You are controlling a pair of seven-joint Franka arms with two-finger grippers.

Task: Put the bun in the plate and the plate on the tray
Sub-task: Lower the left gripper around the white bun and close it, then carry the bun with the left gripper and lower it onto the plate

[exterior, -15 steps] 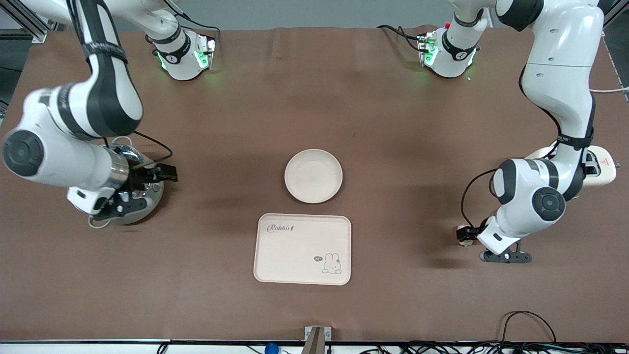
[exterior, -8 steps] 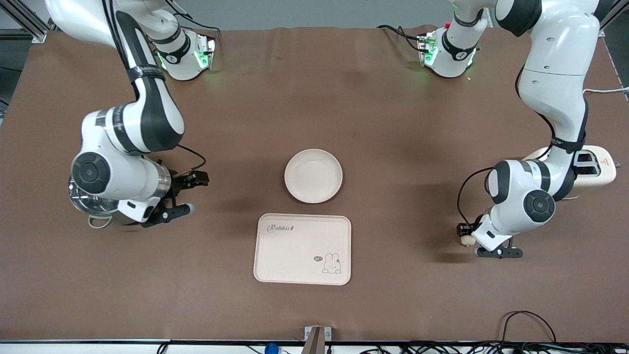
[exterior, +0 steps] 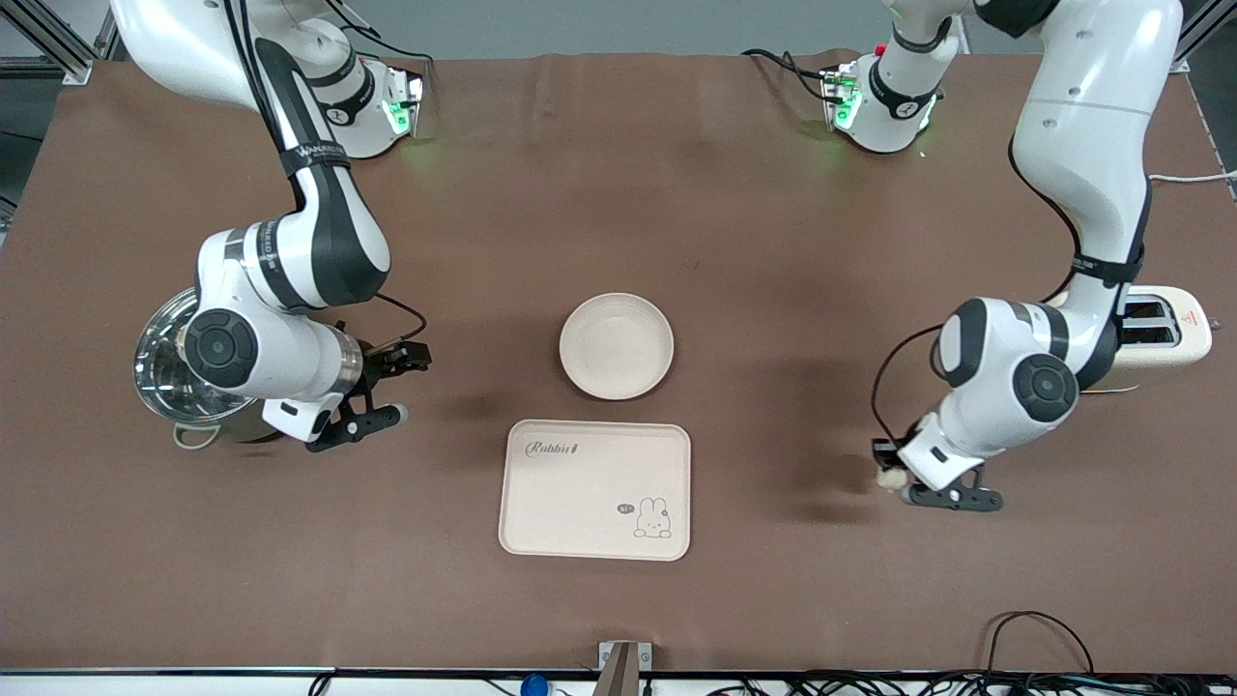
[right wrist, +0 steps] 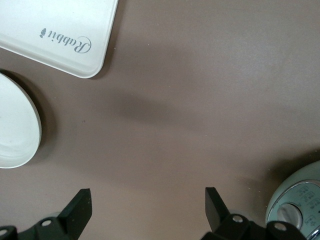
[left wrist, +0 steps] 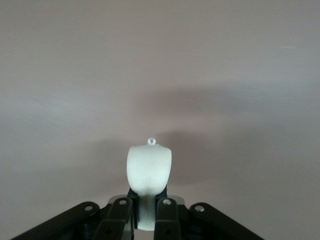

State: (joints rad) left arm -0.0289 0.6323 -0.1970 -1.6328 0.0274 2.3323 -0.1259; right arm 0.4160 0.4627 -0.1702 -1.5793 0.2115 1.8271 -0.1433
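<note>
At the right arm's end of the table I see a steel pot (exterior: 179, 362), and beside it my right gripper (exterior: 385, 386) hangs high over the bare brown cloth with its fingers spread wide and nothing between them; this arm is bent at the elbow and points toward the middle. In the middle the plate (exterior: 617, 346) lies empty, and the tray (exterior: 595, 489) with the Rabbit lettering lies just beside it, nearer to the front camera. I judge the plate stiff and light, and its raised rim is the place to pinch. Toward the left arm's end, my left gripper (exterior: 894, 478) is pressed on the bun (left wrist: 149, 175), holding it by its lower end over the cloth, well apart from the plate. The bun looks soft and very light, so I would keep the squeeze gentle. The left arm is folded low, and a cream toaster (exterior: 1160, 333) stands close by it.
</note>
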